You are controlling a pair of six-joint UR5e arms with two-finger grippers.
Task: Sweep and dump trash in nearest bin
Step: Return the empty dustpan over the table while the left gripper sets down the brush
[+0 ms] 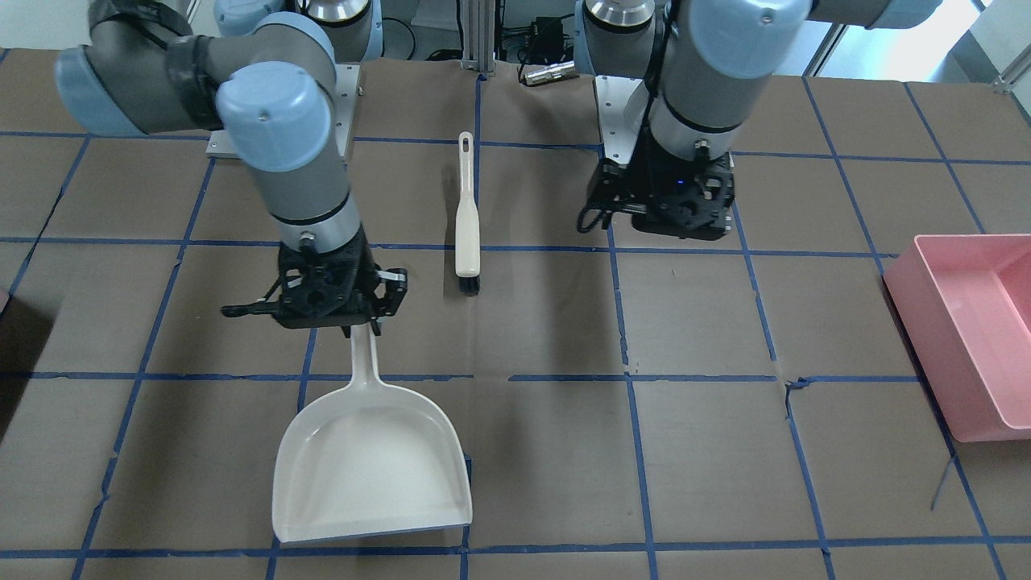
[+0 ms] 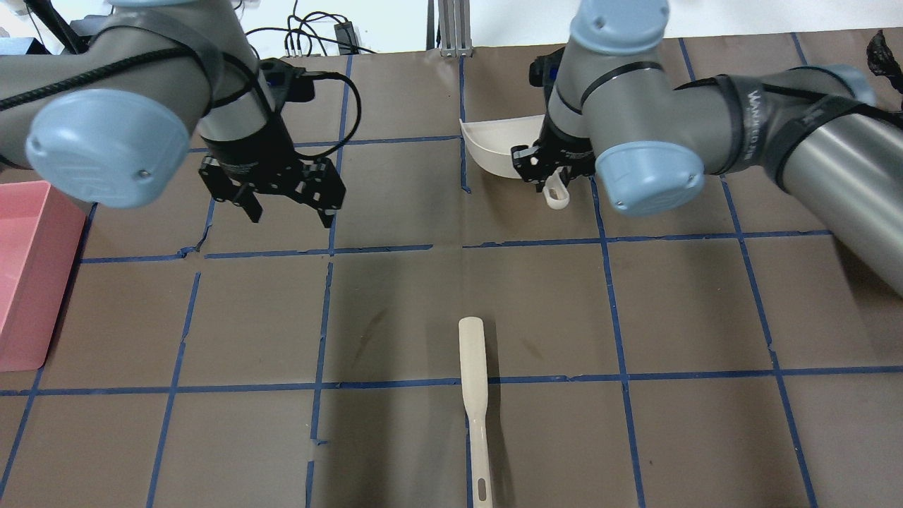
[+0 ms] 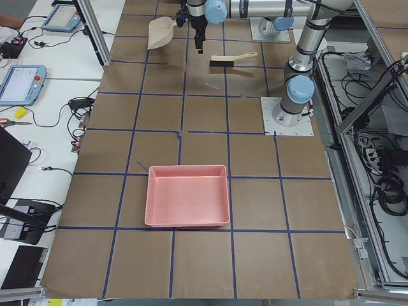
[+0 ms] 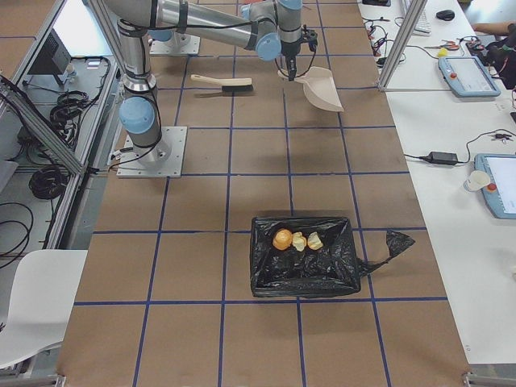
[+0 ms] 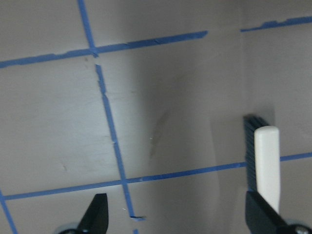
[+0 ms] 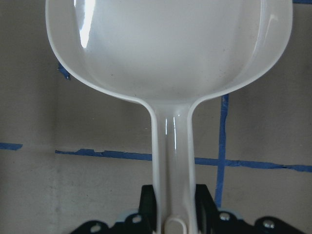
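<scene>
The trash point(image 4: 298, 240), one rounded orange-brown lump and two pale chunks, lies inside a black bag-lined bin point(image 4: 322, 278), seen only in the exterior right view. My right gripper point(image 1: 366, 322) is shut on the handle of a white dustpan point(image 1: 370, 459), which is empty and low over the table; the handle also shows between the jaws in the right wrist view point(image 6: 173, 146). My left gripper point(image 2: 291, 215) is open and empty, hovering above the table. A cream brush point(image 2: 474, 395) with black bristles lies between the arms, beside my left gripper's fingers point(image 5: 263, 214).
A pink bin point(image 1: 966, 322) stands at the table's end on my left side, also in the overhead view point(image 2: 28, 282). The table is brown with blue tape lines. The black bin stands at the end on my right side.
</scene>
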